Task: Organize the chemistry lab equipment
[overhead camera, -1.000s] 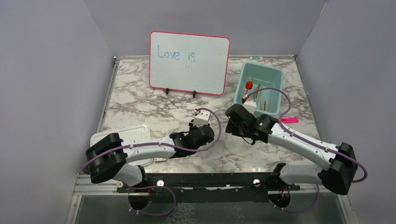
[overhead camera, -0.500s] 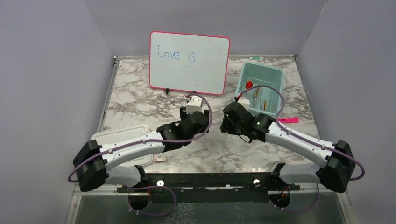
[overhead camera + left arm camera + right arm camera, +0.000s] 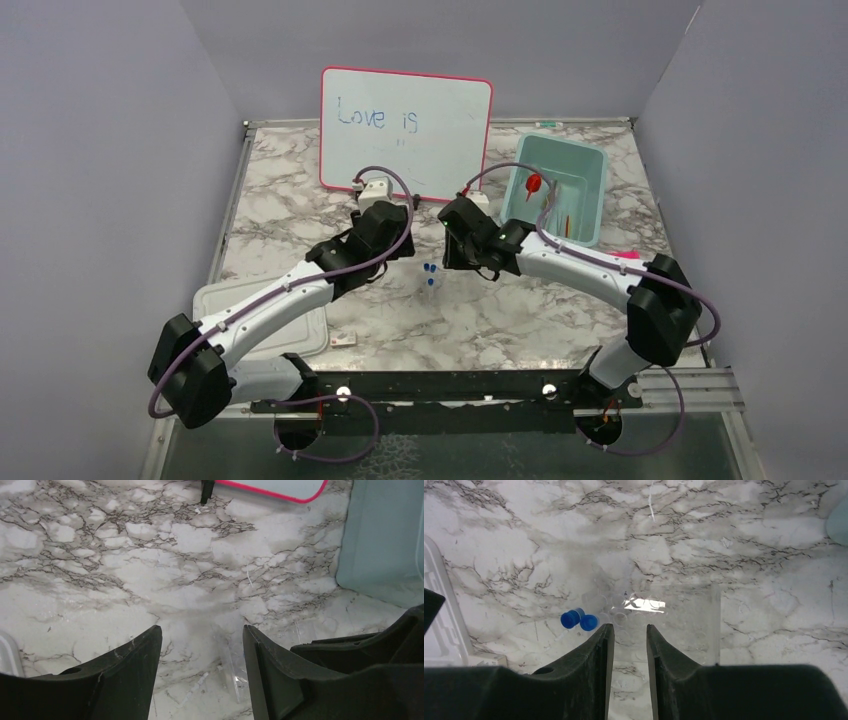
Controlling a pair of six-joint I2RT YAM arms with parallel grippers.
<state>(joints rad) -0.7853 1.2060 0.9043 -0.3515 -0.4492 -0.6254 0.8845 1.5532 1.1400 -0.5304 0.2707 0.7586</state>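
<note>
Clear plastic rack point(image 3: 664, 625) stands on the marble table point(image 3: 280, 200) near its middle, in front of the whiteboard point(image 3: 405, 135) and just on the near side of your two wrists. Three blue-capped tubes point(image 3: 580, 621) sit at one end of it, two of them side by side and leaning a little. The other holes show only glare, so you cannot read what they hold.

Your right gripper point(image 3: 630, 627) hangs right over the rack's edge with its jaws drawn close, a narrow slit between them. They do not pinch the rack but only hover at it.

Your left gripper point(image 3: 202, 635) is released, jaws wide apart over bare marble with nothing between them. A faint edge of clear plastic shows just below its right finger.

Farther out, the teal bin point(image 3: 592, 160) stands at the back right. The clear squeeze bottle with red nozzle point(image 3: 533, 184) lies in it, and the red and brown-handled tools point(image 3: 568, 222) lie along its floor.

A white tray point(image 3: 225, 300) rests at the front left of the table under your left arm. A small pale item point(image 3: 343, 341) lies just beside the tray's near corner.
</note>
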